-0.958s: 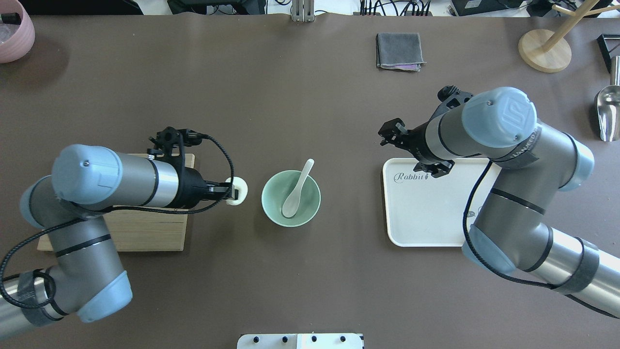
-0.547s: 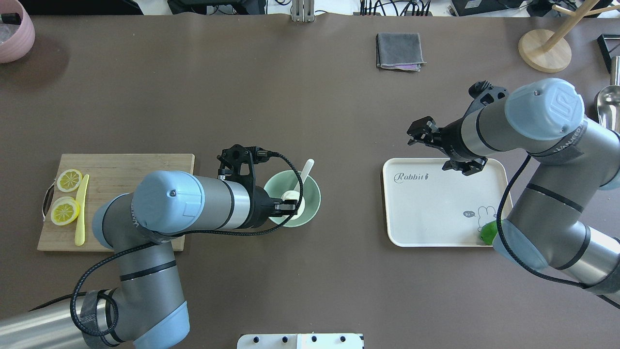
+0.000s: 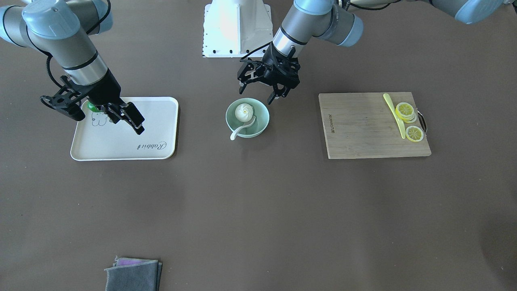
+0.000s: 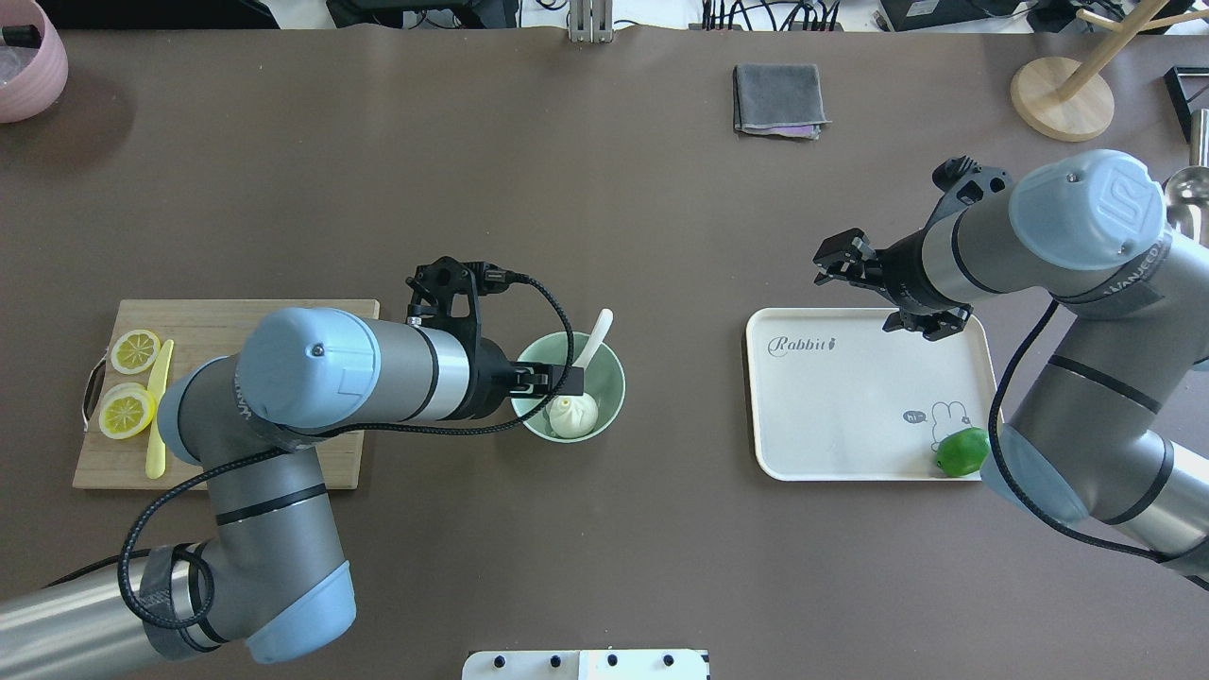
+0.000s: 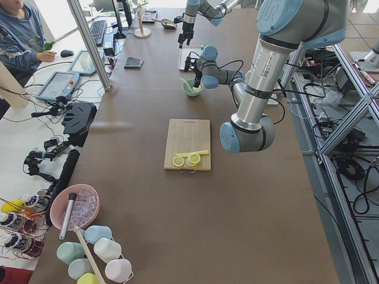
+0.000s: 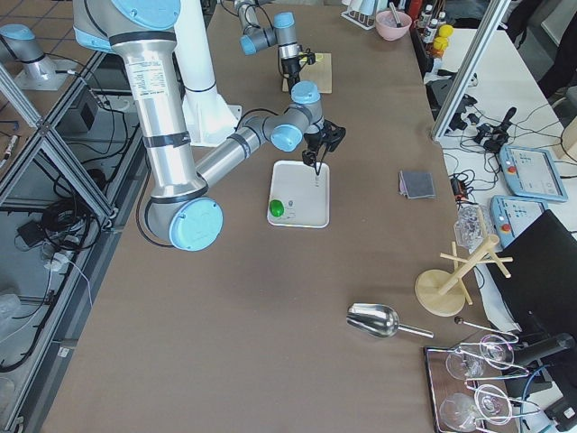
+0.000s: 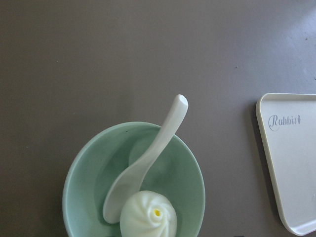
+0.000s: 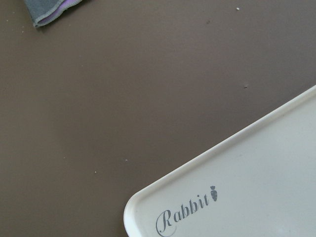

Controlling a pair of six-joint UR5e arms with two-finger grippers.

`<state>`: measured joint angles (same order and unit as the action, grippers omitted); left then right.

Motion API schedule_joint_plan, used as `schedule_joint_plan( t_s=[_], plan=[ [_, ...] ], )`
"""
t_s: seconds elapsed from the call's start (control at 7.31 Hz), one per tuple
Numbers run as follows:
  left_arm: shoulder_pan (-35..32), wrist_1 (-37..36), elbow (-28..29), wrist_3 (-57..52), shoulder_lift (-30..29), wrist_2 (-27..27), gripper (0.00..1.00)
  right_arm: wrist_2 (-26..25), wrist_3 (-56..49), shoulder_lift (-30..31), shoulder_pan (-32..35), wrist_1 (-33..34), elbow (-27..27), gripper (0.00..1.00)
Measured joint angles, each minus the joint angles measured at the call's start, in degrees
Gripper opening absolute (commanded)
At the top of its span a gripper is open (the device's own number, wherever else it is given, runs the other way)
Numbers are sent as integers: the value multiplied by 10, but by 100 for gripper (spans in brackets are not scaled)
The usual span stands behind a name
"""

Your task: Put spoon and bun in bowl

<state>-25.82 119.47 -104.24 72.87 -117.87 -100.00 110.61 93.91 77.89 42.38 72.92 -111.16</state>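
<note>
The mint-green bowl (image 4: 616,387) stands mid-table. The white bun (image 4: 573,416) lies inside it on its near side, also in the left wrist view (image 7: 149,217). The white spoon (image 4: 595,335) rests in the bowl (image 7: 89,177), scoop beside the bun and handle (image 7: 170,121) over the far rim. My left gripper (image 4: 557,378) is open and empty just above the bowl's near-left rim, apart from the bun. My right gripper (image 4: 878,293) is open and empty above the far edge of the white tray (image 4: 831,416).
A lime (image 4: 962,451) lies in the tray's near right corner. The wooden board (image 4: 217,326) at the left holds lemon slices (image 4: 127,413) and a yellow knife (image 4: 156,425). A grey cloth (image 4: 779,97), wooden stand (image 4: 1063,99) and metal scoop (image 4: 1185,217) lie farther back.
My left gripper carried the bun from beside the board to over the bowl, let it go, and the bun now lies in the bowl. My right arm moved right, away from the bowl.
</note>
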Motion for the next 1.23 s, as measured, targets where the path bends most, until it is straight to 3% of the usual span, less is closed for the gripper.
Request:
schedule_joint_plan(
  t_s=[0.27,0.55,0.96,1.23],
  plan=[
    [-73,-22,-10,-52,47,-69,98,1,-72,42,10,-2,-21,100],
    [-167,-44,-18,-187,125,-143,98,19,-164,98,47,-3,-34,100],
    [-355,-50,-17,-455,257,-272,98,108,-376,187,180,-2,-31,100],
    [-479,-50,-18,-572,339,-347,98,173,-568,231,295,-1,3,100]
  ],
)
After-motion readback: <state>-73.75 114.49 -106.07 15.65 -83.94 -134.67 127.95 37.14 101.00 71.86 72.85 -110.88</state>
